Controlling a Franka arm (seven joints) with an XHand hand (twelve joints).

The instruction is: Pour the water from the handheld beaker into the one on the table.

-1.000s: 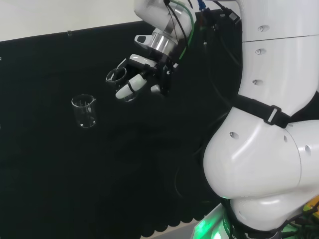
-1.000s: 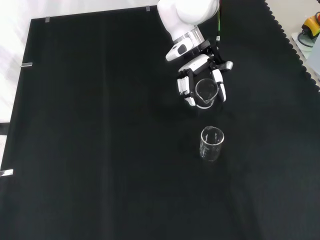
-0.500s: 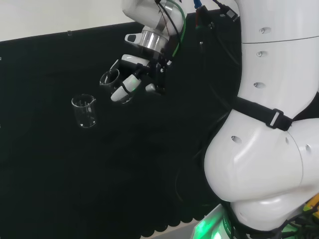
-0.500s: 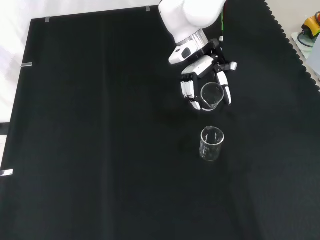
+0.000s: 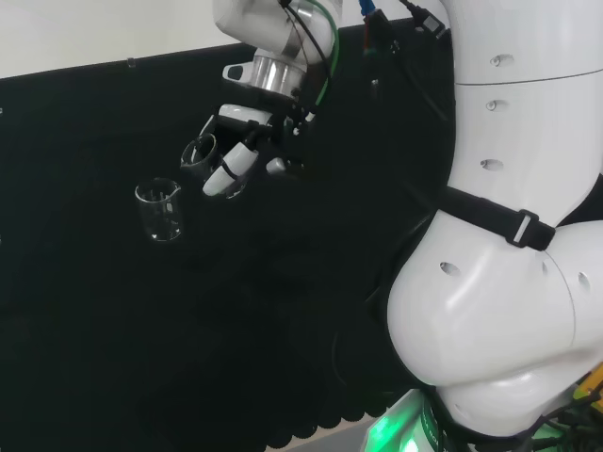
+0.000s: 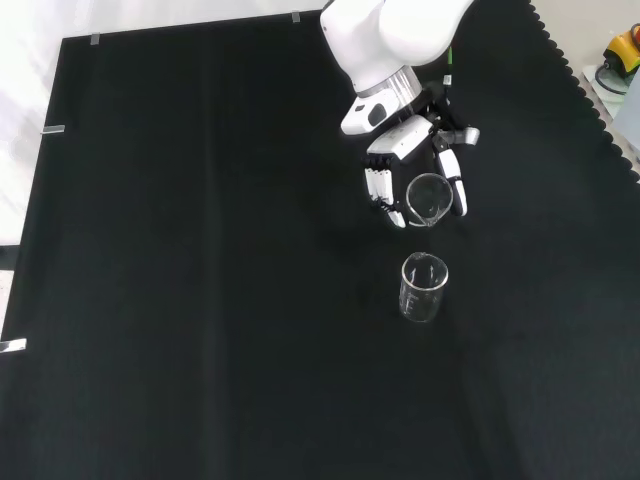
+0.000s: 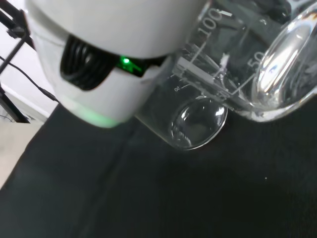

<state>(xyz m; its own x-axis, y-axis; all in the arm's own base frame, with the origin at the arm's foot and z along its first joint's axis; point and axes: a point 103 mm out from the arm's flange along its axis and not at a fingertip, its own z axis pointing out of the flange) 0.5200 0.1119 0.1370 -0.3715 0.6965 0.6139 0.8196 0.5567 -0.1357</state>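
The hand [image 6: 415, 170] is wrapped around a small glass beaker [image 6: 427, 198], tilted above the black cloth [image 6: 200, 300] toward its far right edge in the front view, near the standing beaker [image 6: 424, 287]. Thin, smooth glass is likely light, slippery and breakable; holding its wall suits. The wrist view shows printed markings on the held beaker's wall.

From the head view, whether the held beaker [image 5: 199, 153] carries any water is too faint to tell, and the fingers [image 5: 229, 170] cover its lower wall. At the wrist view's upper right, the frame edge crops that beaker's base.
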